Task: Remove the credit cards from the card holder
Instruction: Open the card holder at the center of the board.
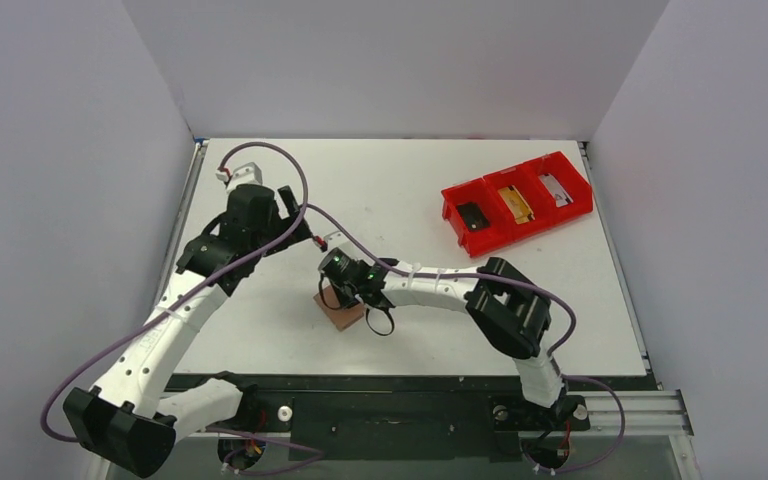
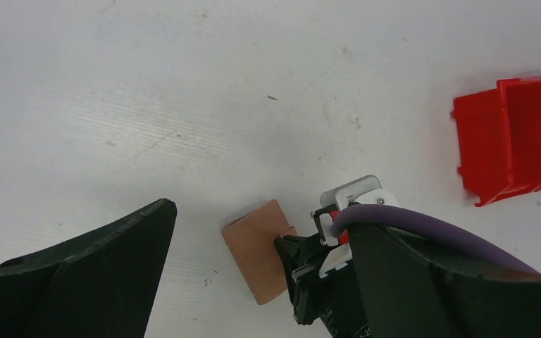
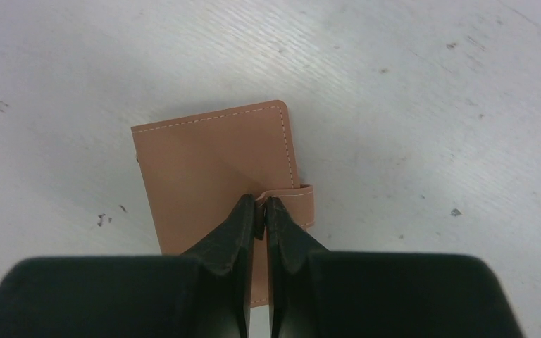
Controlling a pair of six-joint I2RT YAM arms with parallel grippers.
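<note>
Card holder: the card holder (image 3: 211,169) lies folded shut and flat on the tabletop (image 1: 410,200), close to the near edge and a little left of the middle, tan outer face up.
Tab: the tab (image 3: 303,204) wraps round the holder's right edge; its free end sits between the fingertips of the right arm.
Right gripper: the right gripper (image 3: 260,208) is clenched, pinching the tab's end from above.
Left gripper: the left gripper (image 1: 293,213) hangs spread wide above the tabletop, toward the left edge and farther back than the holder, grasping nothing.
Red tray: the red tray (image 1: 483,242) stands near the far right corner, well apart from the holder; credit cards lie in its compartments.
Done: judging by the pinch, the grip on the closure is made, and cards already lie in the red tray.
Left to do: credit cards already show outside the holder, so drawing out every card does not remain; whether any are still inside cannot be seen.
</note>
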